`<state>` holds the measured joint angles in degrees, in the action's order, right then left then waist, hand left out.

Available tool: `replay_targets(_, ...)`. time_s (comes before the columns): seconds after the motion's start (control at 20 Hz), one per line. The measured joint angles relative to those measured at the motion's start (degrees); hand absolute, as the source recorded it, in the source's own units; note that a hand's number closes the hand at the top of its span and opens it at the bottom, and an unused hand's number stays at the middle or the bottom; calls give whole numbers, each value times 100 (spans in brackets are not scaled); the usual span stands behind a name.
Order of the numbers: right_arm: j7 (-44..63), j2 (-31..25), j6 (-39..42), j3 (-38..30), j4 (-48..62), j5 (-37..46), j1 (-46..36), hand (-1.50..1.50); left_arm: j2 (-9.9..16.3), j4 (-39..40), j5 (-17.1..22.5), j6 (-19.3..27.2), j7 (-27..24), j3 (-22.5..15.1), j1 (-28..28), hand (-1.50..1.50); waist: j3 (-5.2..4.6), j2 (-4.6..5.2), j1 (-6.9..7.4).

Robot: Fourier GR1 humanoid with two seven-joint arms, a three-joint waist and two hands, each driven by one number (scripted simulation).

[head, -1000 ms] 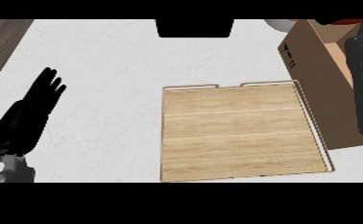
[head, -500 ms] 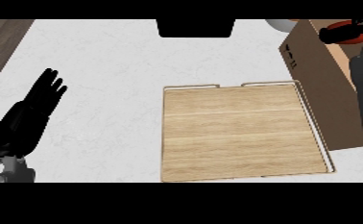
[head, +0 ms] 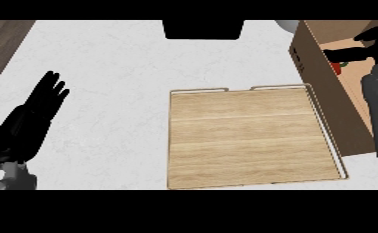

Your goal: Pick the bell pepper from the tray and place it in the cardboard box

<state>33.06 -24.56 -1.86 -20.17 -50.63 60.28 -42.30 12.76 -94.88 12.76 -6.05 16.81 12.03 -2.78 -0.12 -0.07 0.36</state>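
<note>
While only a small red bit of the bell pepper [head: 337, 68] shows, it sits down inside the cardboard box [head: 325, 84] at the right edge, low between the brown walls. Half a second ago that red bit was higher, up at the top edge of the box, so it has gone down into the box since then. Black fingers of the right hand [head: 353, 54] reach over the pepper inside the box, and they look close to it, but I cannot tell if they are curled round it or have let go. Next to the box, on its left side, lies the wooden tray [head: 247, 137] with its thin rim, and the box stands right against the tray's right edge. Both rest on the white counter [head: 118, 67]. Far over at the left side, well apart from the tray, the left hand [head: 33, 119] rests open with its fingers straight and pointing up, just as it did before.
</note>
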Motion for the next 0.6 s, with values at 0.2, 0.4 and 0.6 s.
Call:
replay_targets(0.2, -587, 10, -433, -147, 8, -316, 207, -150, -78, 23, -65, 38, -43, -37, 14, 0, 10, 11, -6)
replay_targets(0.4, -853, 158, -1221, -540, -319, -718, 240, -150, -16, -1, 13, -70, -93, 55, 156, 0, 16, 4, -10)
replay_targets(0.6, -1032, 359, -1857, -951, -824, -1218, 369, -150, 0, 56, 10, -82, -134, 90, 131, 0, 14, -7, -65)
